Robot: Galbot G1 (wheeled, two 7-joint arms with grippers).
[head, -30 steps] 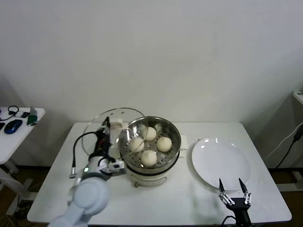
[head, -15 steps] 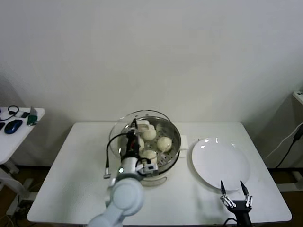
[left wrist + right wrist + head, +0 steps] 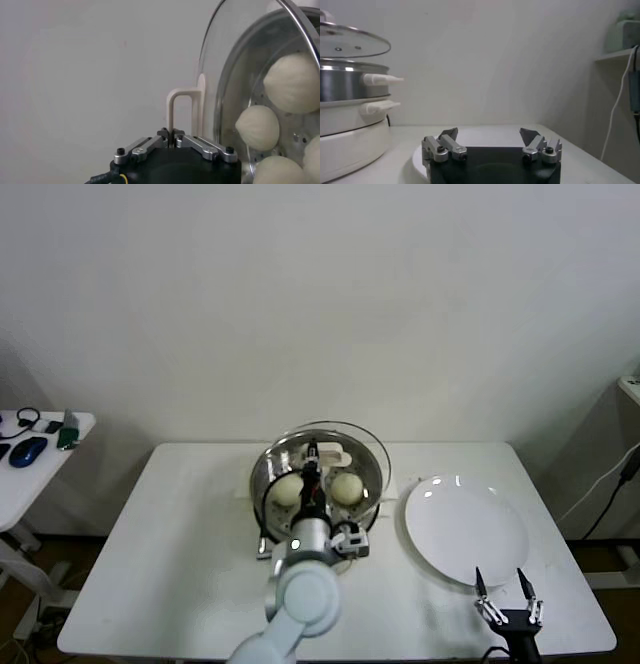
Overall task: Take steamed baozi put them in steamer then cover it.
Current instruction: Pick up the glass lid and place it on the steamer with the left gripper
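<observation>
- The cover (image 3: 330,452) is what I'm carrying: my left gripper (image 3: 317,452) is clamped tight on its cream-white handle (image 3: 181,111), with the glass disc held just above the steamer (image 3: 372,484).
- From the right wrist view I see the cover (image 3: 351,42) hanging level over the pot's rim with a clear gap, so it is not seated yet.
- The steamer sits mid-table, slightly toward the far edge, on its white base (image 3: 350,137) with side handles.
- Inside it I can make out the steamed baozi (image 3: 347,487) on the perforated tray; two show plainly in the head view on either side of my arm, and the left wrist view shows four (image 3: 258,127) through the glass.
- The left arm (image 3: 305,594) reaches in from the near edge, straight over the pot.
- A white plate (image 3: 465,529) lies on the table (image 3: 180,564) just right of the steamer.
- My right gripper (image 3: 508,592) waits at the near right edge, just nearer than the plate, jaws spread wide and holding nothing.
- A side table (image 3: 35,459) with small items stands off to the far left.
</observation>
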